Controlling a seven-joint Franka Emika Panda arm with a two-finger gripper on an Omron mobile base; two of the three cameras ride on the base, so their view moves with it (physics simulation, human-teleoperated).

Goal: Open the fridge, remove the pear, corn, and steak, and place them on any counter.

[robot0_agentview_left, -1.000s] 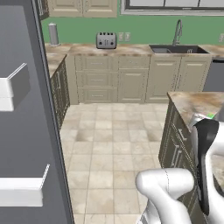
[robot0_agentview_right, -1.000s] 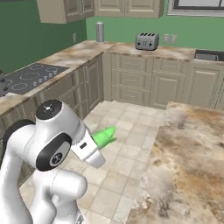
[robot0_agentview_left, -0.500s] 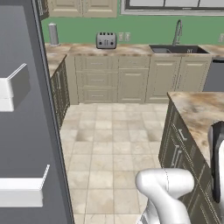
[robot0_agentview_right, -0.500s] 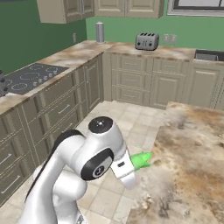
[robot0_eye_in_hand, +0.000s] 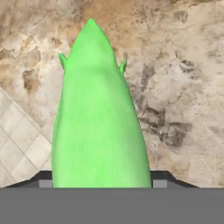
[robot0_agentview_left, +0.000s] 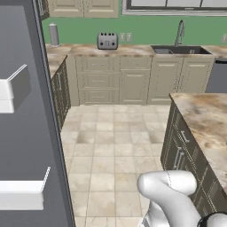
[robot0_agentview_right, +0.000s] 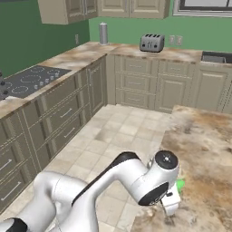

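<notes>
My gripper [robot0_eye_in_hand: 103, 183] is shut on the corn [robot0_eye_in_hand: 98, 118], a bright green tapered item that points away from the hand. Its dark fingertips [robot0_eye_in_hand: 45, 180] press on both sides of the corn's base. Below it lies the beige-brown marbled counter [robot0_eye_in_hand: 179, 65], with floor tiles at the lower left. In the right base view the gripper [robot0_agentview_right: 174, 195] hangs at the island counter [robot0_agentview_right: 206, 145] near its front left edge, and a bit of the corn [robot0_agentview_right: 180, 184] peeks out. The fridge door [robot0_agentview_left: 31, 142] stands open on the left. The pear and steak are out of view.
White door shelves [robot0_agentview_left: 20, 197] jut from the open fridge door. A toaster [robot0_agentview_right: 152, 42] and a steel canister [robot0_agentview_right: 103, 33] stand on the back counter, beside a sink with faucet [robot0_agentview_left: 179, 33]. A cooktop [robot0_agentview_right: 31, 80] is on the left counter. Tiled floor [robot0_agentview_left: 115, 146] lies between.
The arm has swung to the right with the corn, from above the floor to over the island counter's edge. The forearm has dropped out of the left base view.
</notes>
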